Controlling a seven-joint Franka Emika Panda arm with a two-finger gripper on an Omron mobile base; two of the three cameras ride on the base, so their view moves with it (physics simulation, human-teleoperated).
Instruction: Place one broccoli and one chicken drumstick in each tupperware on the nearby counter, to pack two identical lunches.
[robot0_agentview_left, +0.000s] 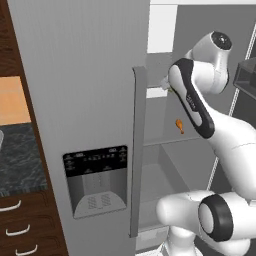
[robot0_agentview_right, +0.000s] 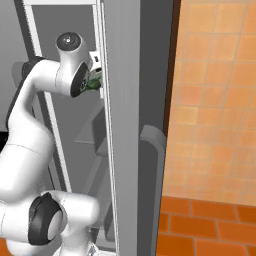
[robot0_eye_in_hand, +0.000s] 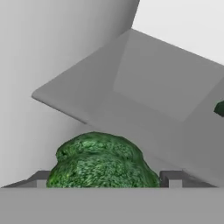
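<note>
Arm reaches into the open fridge (robot0_agentview_left: 90, 75), upper part, w/ the claw (robot0_eye_in_hand: 105, 181) up by a grey shelf (robot0_eye_in_hand: 144, 100). In the hand view a broccoli (robot0_eye_in_hand: 100, 164) sits right between the two grey finger tips (robot0_eye_in_hand: 173, 178), one tip each side of it, jaws spread wide around the head; can't tell if the tips actually touch it, so no firm grip seen. A second dark green bit (robot0_eye_in_hand: 220, 108) peeks in at the right edge of the hand view, too cut off to identify. Right base view: broccoli (robot0_agentview_right: 93, 82) shows as a green lump at the end of the hand, just beside the fridge door edge. Left base view: a chicken drumstick (robot0_agentview_left: 179, 126), orange, lies on a lower fridge shelf, well below the hand and apart from it. Desk (robot0_agentview_left: 17, 160), dark speckled stone, is at far left of the left base view beyond the fridge door, over brown drawers (robot0_agentview_left: 25, 230) w/ curved silver handles.
</note>
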